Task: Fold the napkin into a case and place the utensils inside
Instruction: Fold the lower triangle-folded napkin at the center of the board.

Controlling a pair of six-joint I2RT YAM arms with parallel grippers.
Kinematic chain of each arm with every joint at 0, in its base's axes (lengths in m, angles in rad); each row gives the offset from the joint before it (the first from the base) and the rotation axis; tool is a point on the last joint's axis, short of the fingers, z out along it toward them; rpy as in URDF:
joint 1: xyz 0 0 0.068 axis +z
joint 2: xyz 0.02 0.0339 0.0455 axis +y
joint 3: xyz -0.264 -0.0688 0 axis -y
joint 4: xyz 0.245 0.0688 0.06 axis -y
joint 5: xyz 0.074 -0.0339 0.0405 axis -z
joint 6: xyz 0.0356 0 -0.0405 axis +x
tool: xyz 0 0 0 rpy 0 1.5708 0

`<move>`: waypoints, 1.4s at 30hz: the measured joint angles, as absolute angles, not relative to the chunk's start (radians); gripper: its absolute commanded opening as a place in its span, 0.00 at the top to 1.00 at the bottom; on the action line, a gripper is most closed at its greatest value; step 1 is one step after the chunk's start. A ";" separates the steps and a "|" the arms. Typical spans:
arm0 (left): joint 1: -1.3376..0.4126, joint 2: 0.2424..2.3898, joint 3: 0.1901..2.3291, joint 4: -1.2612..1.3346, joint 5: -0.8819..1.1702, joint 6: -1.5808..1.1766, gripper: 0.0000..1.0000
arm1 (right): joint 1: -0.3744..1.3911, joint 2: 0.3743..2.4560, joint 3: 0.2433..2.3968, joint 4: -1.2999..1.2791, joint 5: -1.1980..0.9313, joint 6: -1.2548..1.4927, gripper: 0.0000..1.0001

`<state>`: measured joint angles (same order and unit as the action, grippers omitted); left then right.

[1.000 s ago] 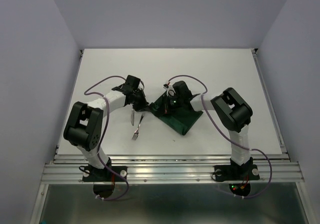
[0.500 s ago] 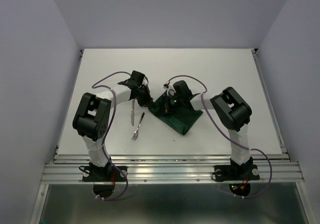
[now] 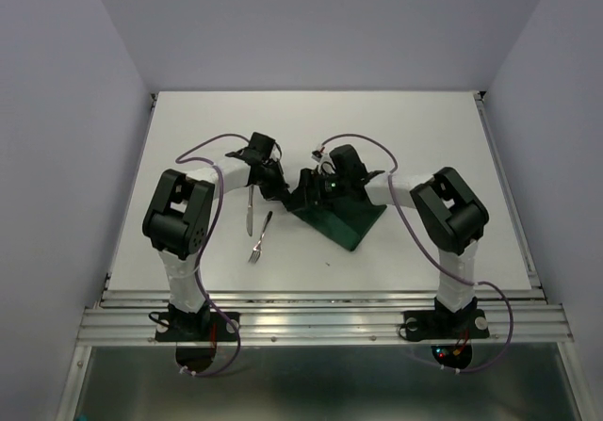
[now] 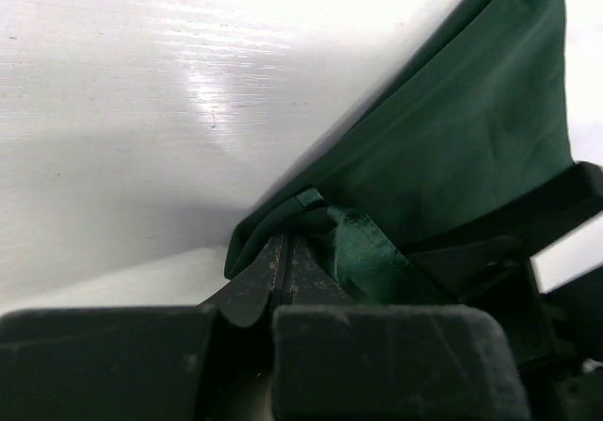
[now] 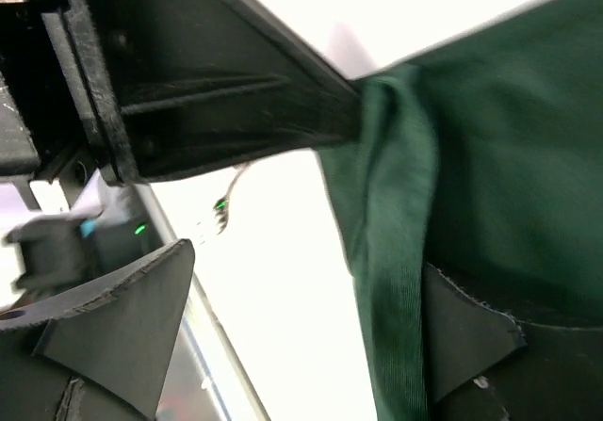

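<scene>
Left wrist view: my left gripper (image 4: 285,251) is pressed together on a bunched edge of the napkin (image 4: 471,138). On the right wrist view, my right gripper (image 5: 301,289) stands spread wide, with cloth hanging beside one finger. From above, the napkin lies folded at frame centre. The knife (image 3: 248,216) and fork (image 3: 259,239) lie on the table (image 3: 405,138) just left of it.

Left pincer (image 4: 287,244) pinches the napkin (image 4: 452,148) fold — green cloth against white table (image 4: 141,110).

Matt grn cloth napkin (image 4: 471,138) (shiny metal fork (image 3: 260,236))
</scene>
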<state>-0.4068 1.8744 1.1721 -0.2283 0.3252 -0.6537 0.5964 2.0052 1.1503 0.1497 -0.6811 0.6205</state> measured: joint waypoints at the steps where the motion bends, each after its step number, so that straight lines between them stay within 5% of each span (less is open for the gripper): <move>1: -0.407 1.876 1.172 -0.228 0.323 -0.653 1.00 | 0.596 1.990 1.145 0.131 -0.665 0.614 0.11; 14: -0.407 1.889 1.172 -0.227 0.308 -0.652 1.00 | 0.590 1.798 0.995 -0.030 -0.465 0.546 0.14; 20: -0.407 1.890 1.173 -0.226 0.308 -0.651 1.00 | 0.590 1.587 0.857 -0.124 -0.178 0.577 0.10; 26: -0.407 1.901 1.187 -0.228 0.311 -0.651 1.00 | 0.588 1.356 0.773 -0.199 0.036 0.617 0.16; 30: -0.407 1.907 1.194 -0.228 0.313 -0.651 1.00 | 0.588 1.321 0.728 -0.226 0.057 0.629 0.27; 42: -0.407 1.961 1.271 -0.239 0.313 -0.642 1.00 | 0.597 1.363 0.658 -0.223 -0.061 0.627 0.35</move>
<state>-0.4068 1.9610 1.2709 -0.2394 0.3130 -0.6422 0.5972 1.3632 0.6579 -0.2226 -0.0612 0.6270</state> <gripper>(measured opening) 0.025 0.659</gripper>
